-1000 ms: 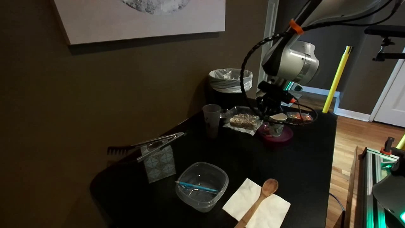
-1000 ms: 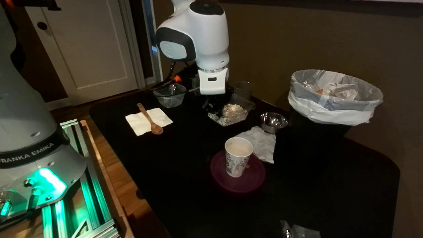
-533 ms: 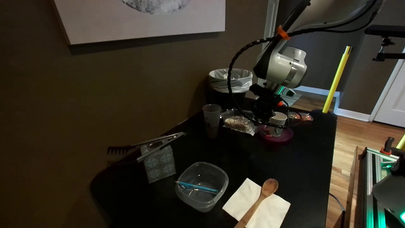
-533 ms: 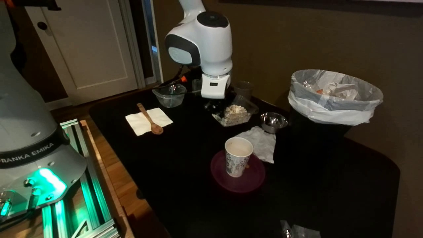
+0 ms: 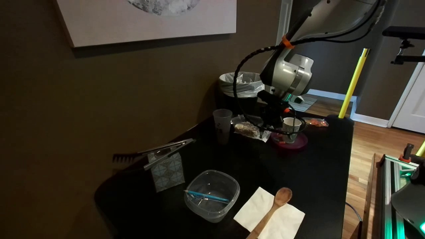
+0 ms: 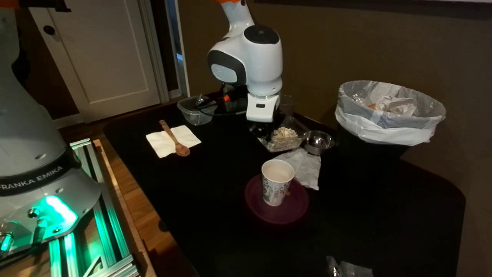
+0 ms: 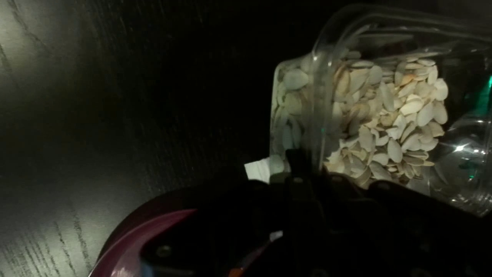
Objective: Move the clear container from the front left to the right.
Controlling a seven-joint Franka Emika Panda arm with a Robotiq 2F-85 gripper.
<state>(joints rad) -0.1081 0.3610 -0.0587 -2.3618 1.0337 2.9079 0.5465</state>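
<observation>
Gripper point(image 7: 310, 169) and clear container point(image 6: 296, 126) have shifted together since the earlier frame, toward 4 o'clock in an exterior view; the clear tub point(image 5: 212, 212) holding a blue stick point(image 5: 206, 196) has not moved. We read the gripper as closed on the clear container's wall, 1 fingertip point(image 7: 296, 161) showing outside the plastic in the wrist view, and take this vessel, with its pale seeds point(image 7: 396, 127), for the task's. Hazards we foresee, by clock position from it in that exterior view: at 3 o'clock, the steel bowl point(image 6: 319, 143), so near that we cannot tell whether they touch, could be shoved by further travel; at 5 o'clock, the crumpled paper point(image 6: 305, 167) may drag if the base rides low; at 6 o'clock, the paper cup point(image 6: 276, 186) on its purple plate point(image 6: 255, 200) could topple under an unlifted path. Thin plastic held by a single edge may flex or tilt, shedding seeds. Should the task mean the clear tub, at 9 to 10 o'clock, the wrong vessel is moving.
</observation>
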